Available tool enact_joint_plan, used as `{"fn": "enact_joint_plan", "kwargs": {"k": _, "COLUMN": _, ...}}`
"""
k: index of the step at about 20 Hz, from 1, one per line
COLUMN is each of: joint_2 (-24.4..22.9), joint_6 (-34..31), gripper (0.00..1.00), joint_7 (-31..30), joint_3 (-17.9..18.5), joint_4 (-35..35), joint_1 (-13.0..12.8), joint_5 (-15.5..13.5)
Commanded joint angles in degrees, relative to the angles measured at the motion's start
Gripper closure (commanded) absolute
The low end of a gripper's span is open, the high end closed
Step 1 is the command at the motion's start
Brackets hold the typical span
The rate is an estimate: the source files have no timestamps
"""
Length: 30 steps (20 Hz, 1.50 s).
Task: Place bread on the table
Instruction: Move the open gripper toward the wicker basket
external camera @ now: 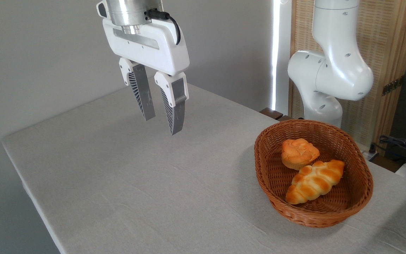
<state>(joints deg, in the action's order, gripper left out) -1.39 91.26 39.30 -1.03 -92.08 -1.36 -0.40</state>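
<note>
1. Bread (315,181), a braided golden loaf, is seen lying inside a brown wicker basket (360,190) at the right, touching a small round bun (299,152)
2. Gripper (162,121) is held high above the grey table (118,183), well apart from the basket; its fingers are fully parted and nothing is held between them
3. Nothing of the task appears done: the loaf is yet to be reached, grasped, lifted out and set on the cloth
</note>
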Motion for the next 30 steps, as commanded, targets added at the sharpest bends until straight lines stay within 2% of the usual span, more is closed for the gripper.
{"fn": "enact_joint_plan", "kwargs": {"k": 1, "joint_2": 0.3, "joint_6": -1.2, "gripper": 0.0, "joint_7": -0.3, "joint_3": 0.4, "joint_4": 0.5, "joint_1": -0.3, "joint_5": 0.1}}
{"fn": "enact_joint_plan", "kwargs": {"k": 13, "joint_2": -1.4, "joint_6": -1.3, "gripper": 0.0, "joint_7": 1.1, "joint_3": 0.6, "joint_4": -2.0, "joint_1": 0.0, "joint_5": 0.1}}
{"fn": "enact_joint_plan", "kwargs": {"k": 18, "joint_2": -6.9, "joint_6": -1.2, "gripper": 0.0, "joint_7": 1.6, "joint_3": 2.1, "joint_4": -8.7, "joint_1": 0.3, "joint_5": 0.1}}
{"fn": "enact_joint_plan", "kwargs": {"k": 23, "joint_2": -16.3, "joint_6": -1.2, "gripper": 0.0, "joint_7": 10.1, "joint_3": 7.3, "joint_4": -20.4, "joint_1": 0.4, "joint_5": 0.5}}
{"fn": "enact_joint_plan", "kwargs": {"k": 25, "joint_2": -19.5, "joint_6": -1.3, "gripper": 0.0, "joint_7": 10.6, "joint_3": 9.5, "joint_4": -24.4, "joint_1": 0.5, "joint_5": 0.8}}
{"fn": "enact_joint_plan", "kwargs": {"k": 26, "joint_2": -21.1, "joint_6": -1.2, "gripper": 0.0, "joint_7": 10.7, "joint_3": 10.8, "joint_4": -26.6, "joint_1": 1.0, "joint_5": 0.8}}
{"fn": "enact_joint_plan", "kwargs": {"k": 27, "joint_2": -22.5, "joint_6": -1.2, "gripper": 0.0, "joint_7": 11.1, "joint_3": 11.1, "joint_4": -28.5, "joint_1": 2.7, "joint_5": 0.8}}
{"fn": "enact_joint_plan", "kwargs": {"k": 30, "joint_2": -25.6, "joint_6": -0.9, "gripper": 0.0, "joint_7": 22.0, "joint_3": 11.3, "joint_4": -33.1, "joint_1": 7.4, "joint_5": 3.8}}
